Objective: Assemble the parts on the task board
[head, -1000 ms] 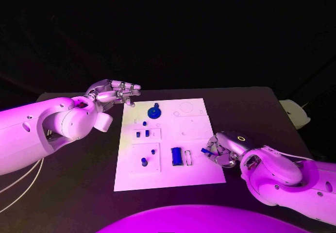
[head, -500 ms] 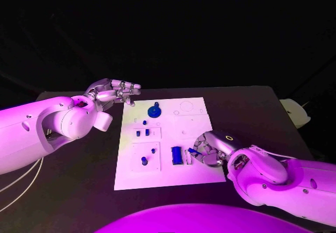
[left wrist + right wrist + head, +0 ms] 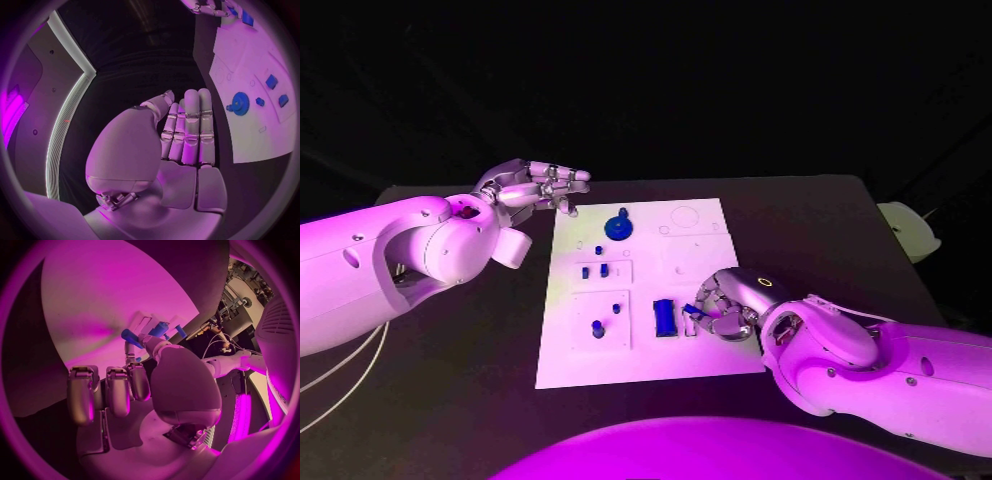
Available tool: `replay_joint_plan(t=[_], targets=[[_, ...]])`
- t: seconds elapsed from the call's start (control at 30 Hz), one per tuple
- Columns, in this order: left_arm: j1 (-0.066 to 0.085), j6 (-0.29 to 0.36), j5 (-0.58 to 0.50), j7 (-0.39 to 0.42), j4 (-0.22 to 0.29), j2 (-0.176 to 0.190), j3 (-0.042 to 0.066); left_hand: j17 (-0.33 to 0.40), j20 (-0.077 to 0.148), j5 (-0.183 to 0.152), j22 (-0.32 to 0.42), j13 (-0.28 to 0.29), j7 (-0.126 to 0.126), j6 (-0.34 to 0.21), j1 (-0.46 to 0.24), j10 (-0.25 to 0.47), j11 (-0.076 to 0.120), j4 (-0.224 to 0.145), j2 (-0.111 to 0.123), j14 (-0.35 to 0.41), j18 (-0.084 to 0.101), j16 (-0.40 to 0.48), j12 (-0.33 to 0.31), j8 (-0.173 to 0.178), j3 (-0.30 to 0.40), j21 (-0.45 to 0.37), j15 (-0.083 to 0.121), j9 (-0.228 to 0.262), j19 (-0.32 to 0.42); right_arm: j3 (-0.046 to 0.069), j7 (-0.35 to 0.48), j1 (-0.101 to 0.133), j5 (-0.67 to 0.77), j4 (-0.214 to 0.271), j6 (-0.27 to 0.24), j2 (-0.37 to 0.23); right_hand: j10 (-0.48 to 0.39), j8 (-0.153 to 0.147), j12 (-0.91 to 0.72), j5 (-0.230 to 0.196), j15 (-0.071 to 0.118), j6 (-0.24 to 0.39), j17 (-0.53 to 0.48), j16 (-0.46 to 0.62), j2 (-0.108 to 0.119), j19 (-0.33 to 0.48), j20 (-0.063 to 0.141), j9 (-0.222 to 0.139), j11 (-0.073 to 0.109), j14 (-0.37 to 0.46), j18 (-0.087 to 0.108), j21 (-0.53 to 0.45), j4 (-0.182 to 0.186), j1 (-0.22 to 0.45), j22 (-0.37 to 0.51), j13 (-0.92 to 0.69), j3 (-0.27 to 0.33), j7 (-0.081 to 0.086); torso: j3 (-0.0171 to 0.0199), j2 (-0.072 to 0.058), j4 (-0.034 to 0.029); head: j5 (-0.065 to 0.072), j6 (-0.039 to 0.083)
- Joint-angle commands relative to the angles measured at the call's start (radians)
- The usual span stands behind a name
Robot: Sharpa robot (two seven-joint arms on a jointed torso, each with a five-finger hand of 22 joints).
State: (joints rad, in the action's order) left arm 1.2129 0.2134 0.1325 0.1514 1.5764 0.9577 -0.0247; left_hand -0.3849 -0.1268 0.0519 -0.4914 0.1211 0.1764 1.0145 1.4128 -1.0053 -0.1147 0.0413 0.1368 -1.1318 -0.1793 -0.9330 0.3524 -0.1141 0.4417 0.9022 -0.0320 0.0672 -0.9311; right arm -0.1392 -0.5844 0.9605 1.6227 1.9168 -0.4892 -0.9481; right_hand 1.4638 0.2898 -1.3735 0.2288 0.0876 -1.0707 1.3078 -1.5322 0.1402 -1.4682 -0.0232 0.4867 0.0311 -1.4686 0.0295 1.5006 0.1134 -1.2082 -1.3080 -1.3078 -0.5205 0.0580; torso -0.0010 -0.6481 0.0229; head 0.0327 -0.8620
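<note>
One blue part [image 3: 131,336] pinched, right hand [image 3: 726,308]

The flat white task board [image 3: 689,262] at frame centre looks smooth, matt plastic. The small blue gear-shaped part [image 3: 617,228] looks moulded plastic. The silver metal-looking right hand [image 3: 726,305] gleams; the black table [image 3: 805,220] is matt.

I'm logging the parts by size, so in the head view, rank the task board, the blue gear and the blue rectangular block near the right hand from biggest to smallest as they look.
1. task board, by far the largest.
2. blue gear.
3. blue rectangular block.
The gear and the block look close in size, and the block lies nearer the camera, so their order is unsure.
</note>
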Motion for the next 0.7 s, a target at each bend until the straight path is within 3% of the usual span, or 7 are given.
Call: replay_joint_plan(t=[0.03, 0.33, 0.7], targets=[[0.0, -0.002, -0.001, 0.024, 0.004, 0.001, 0.001, 0.002, -0.003, 0.001, 0.001, 0.001, 0.002, -0.004, 0.006, 0.004, 0.0, -0.004, -0.002, 0.005, -0.006, 0.006, 0.003, -0.003, 0.004, -0.003, -0.005, 0.002, -0.007, 0.0, -0.003, 0.0, -0.028, -0.003, 0.042, 0.004, 0.014, 0.024, -0.01, 0.016, 0.002, -0.02, 0.194, -0.004, 0.0, -0.077, 0.001, 0.057, -0.001, -0.088, -0.014, -0.004, 0.007, 0.019, -0.242, -0.121, 0.011, -0.018, 0.0001, 0.0, 0.0016, -0.001, -0.001], [0.0, 0.001, -0.001, 0.026, 0.005, 0.002, 0.001, 0.002, -0.003, 0.001, 0.001, 0.002, 0.002, -0.005, 0.007, 0.004, 0.0, -0.005, -0.003, 0.004, -0.006, 0.005, 0.004, -0.003, 0.004, -0.003, -0.005, 0.002, -0.008, 0.0, -0.002, 0.0, -0.035, -0.005, 0.085, 0.01, 0.022, 0.04, -0.025, 0.057, 0.008, -0.039, 0.197, -0.005, 0.008, -0.078, 0.005, 0.067, 0.006, -0.089, -0.014, -0.001, 0.026, 0.07, -0.243, -0.134, 0.058, -0.026, 0.0005, 0.001, 0.0013, -0.004, -0.002], [0.001, -0.003, -0.001, 0.022, 0.005, 0.002, 0.001, 0.002, -0.003, 0.001, 0.001, 0.002, 0.002, -0.005, 0.007, 0.005, 0.0, -0.005, -0.002, 0.004, -0.006, 0.005, 0.004, -0.003, 0.004, -0.003, -0.005, 0.001, -0.008, 0.0, -0.005, 0.0, -0.033, -0.015, 0.112, 0.019, 0.024, 0.044, -0.028, 0.061, 0.009, -0.041, 0.196, -0.005, 0.003, -0.077, 0.007, 0.071, 0.007, -0.088, -0.014, -0.005, 0.037, 0.091, -0.242, -0.138, 0.086, -0.027, 0.0, 0.001, 0.0005, -0.002, 0.001]])
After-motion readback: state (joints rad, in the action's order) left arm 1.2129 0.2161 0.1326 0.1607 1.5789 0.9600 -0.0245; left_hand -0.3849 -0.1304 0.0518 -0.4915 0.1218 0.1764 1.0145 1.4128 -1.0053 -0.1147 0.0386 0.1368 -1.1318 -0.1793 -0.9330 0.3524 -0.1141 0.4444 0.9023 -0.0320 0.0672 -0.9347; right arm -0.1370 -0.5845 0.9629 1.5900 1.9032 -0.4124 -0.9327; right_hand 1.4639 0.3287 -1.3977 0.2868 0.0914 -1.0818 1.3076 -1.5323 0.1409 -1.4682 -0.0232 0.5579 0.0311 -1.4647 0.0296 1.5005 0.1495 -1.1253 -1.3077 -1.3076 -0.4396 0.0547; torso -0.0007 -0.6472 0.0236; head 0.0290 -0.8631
